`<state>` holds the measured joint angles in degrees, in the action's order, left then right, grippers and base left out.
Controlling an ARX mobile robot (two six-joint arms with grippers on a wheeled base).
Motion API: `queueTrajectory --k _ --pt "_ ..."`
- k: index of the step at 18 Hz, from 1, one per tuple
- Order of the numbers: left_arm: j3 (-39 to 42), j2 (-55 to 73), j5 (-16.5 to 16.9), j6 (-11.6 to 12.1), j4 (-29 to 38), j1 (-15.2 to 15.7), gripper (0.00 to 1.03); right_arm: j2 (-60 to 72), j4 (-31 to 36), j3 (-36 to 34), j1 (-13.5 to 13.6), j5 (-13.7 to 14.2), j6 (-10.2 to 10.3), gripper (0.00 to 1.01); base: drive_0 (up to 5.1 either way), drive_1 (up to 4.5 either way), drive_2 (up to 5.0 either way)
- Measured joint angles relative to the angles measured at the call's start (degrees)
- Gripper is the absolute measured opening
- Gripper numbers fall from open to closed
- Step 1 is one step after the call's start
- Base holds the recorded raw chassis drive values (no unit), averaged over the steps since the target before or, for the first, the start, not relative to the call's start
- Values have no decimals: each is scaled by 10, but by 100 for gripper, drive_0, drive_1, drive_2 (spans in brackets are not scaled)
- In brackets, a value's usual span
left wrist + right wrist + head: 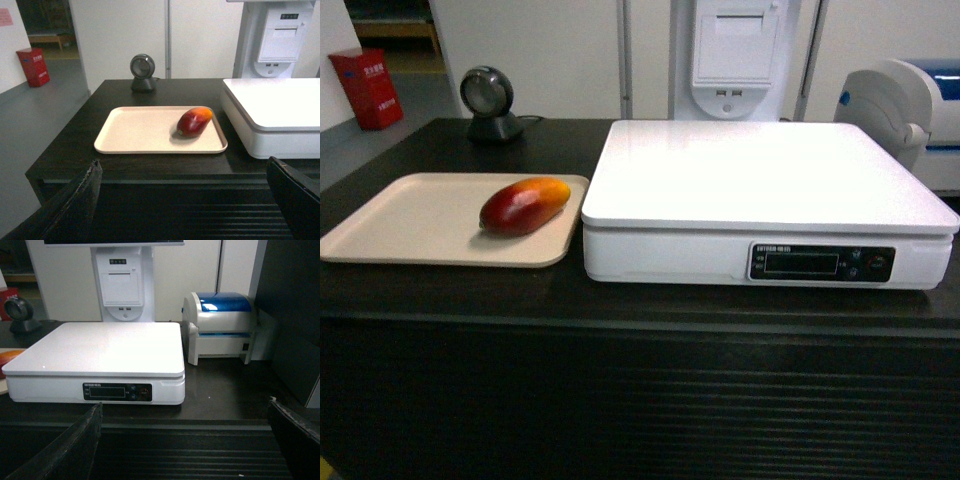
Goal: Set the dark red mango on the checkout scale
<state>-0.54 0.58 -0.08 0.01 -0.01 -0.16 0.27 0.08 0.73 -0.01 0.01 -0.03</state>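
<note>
The dark red mango (524,205) (194,121) lies on its side at the right end of a beige tray (410,225) (140,132), its yellow-orange tip toward the scale. The white scale (760,185) (272,105) (100,347) stands just right of the tray on the dark checkout counter (620,300), its top bare. A sliver of the mango (9,356) shows at the left edge of the right wrist view. My left gripper (182,167) is open in front of the counter's ribbed face, short of the tray. My right gripper (184,407) is open too, before the scale's right half.
A round black scanner (488,100) (142,72) stands at the back of the counter behind the tray. A white and blue label printer (220,327) (905,100) sits right of the scale. A white receipt terminal (735,55) rises behind it. A red box (365,88) stands on the floor far left.
</note>
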Motion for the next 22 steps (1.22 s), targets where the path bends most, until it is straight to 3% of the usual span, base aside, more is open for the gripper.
queueTrajectory --k 20,21,22 --pt "0 1 -5 0 -6 -1 98 0 -3 0 0 0 0 98 0 0 0" --pt "-20 28 -97 -7 -62 -43 98 0 -3 0 0 0 0 98 0 0 0" --pt "-41 68 -178 -7 -71 -92 98 0 -3 0 0 0 0 98 0 0 0"
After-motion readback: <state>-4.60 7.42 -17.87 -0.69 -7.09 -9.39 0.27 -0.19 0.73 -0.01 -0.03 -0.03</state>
